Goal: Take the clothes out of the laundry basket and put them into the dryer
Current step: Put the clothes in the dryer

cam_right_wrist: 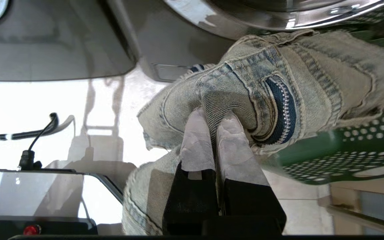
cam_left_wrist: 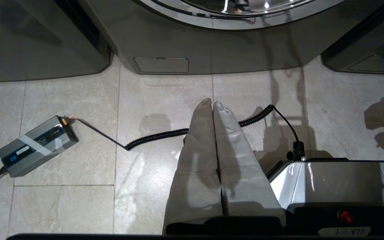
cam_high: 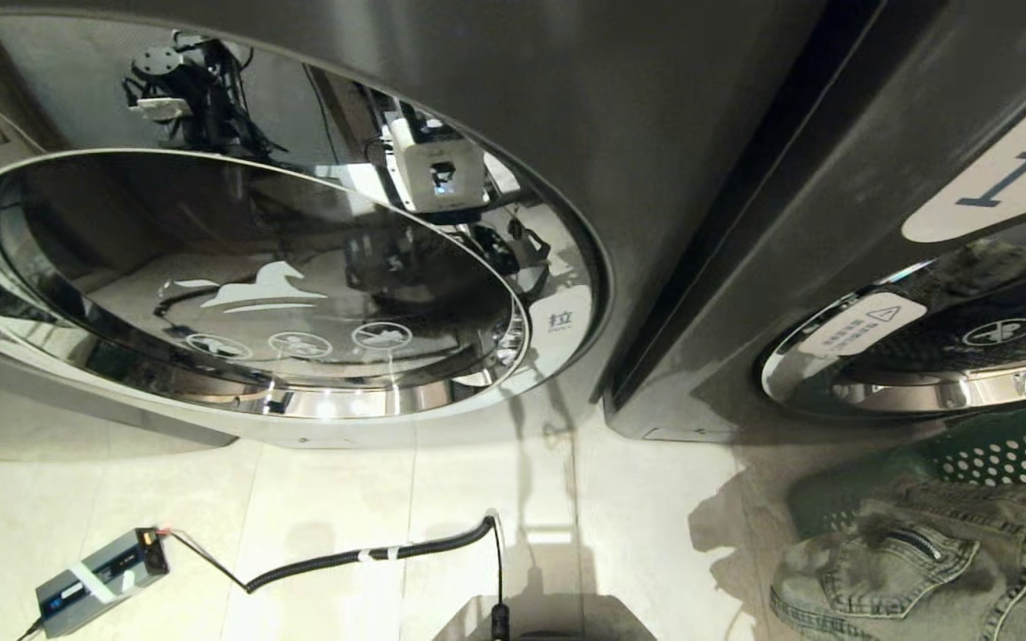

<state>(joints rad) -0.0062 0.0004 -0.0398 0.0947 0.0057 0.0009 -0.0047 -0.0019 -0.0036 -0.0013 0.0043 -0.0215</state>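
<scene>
Nearest, right gripper [cam_right_wrist: 216, 125], jaws clamped on a fold of faded blue denim jeans with a dark zipper [cam_right_wrist: 278, 90]; jeans seen draped over the rim of the dark green perforated plastic laundry basket [cam_high: 1003, 454], low at the robot's right on the pale tiled floor [cam_high: 344, 499]; judged a fresh pick, garment not yet clear of the basket. Left gripper [cam_left_wrist: 213, 105], jaws pressed together on nothing, hung over bare floor, apparently parked. Just beyond, a coiled black cable [cam_left_wrist: 165, 133] and a small grey power brick [cam_left_wrist: 37, 145] lay on the tiles. Farther off, a dark grey washer with a chrome-ringed door and white horse emblem [cam_high: 264, 289], shut; to its right a second dark grey machine labelled 1 [cam_high: 1003, 178], door also shut. No dryer door with garment icons made out for certain, so its place could not be told. Judged early: first item grasped; lifting, opening the door, loading all remained.
</scene>
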